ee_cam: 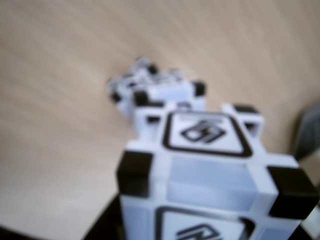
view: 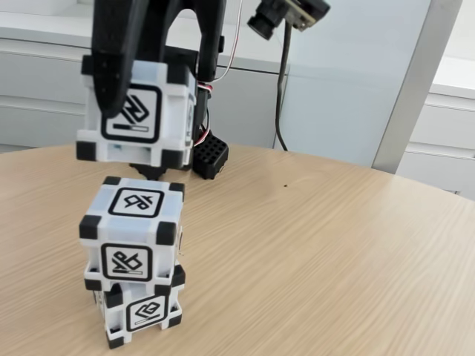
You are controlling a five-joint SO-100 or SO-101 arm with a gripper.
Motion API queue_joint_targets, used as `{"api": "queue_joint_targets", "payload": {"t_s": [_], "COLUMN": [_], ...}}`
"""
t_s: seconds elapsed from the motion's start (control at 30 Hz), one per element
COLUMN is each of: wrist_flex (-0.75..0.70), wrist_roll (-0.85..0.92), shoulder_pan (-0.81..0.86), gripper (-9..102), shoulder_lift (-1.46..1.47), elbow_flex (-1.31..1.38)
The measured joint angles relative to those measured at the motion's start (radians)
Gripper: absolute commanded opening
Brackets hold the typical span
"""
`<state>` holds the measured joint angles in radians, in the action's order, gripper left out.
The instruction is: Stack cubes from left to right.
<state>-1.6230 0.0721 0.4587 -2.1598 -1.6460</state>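
End effector (view: pixel 137 81) fingers are closed on the top cube (view: pixel 141 111), which is held in the air just above a two-cube stack on the table (view: pixel 319 245). Rigid, light plastic is suggested, with smooth faces likely to slip; opposite flat faces, between the black corner blocks, are judged best gripped. The middle cube (view: pixel 132 231) is seated slightly askew on the bottom cube (view: pixel 142 311), so toppling may be risked.
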Motion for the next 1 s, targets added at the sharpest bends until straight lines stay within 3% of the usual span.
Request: {"api": "queue_joint_targets", "payload": {"t_s": [0.4, 0.67, 1.0], "wrist_flex": [0.0, 0.0, 0.0], "wrist_roll": [-0.002, 0.0, 0.0], "shoulder_pan": [0.003, 0.005, 0.005], "gripper": [0, 27, 35], "shoulder_lift": [0.094, 0.094, 0.094], "elbow_flex": [0.005, 0.005, 0.005]}}
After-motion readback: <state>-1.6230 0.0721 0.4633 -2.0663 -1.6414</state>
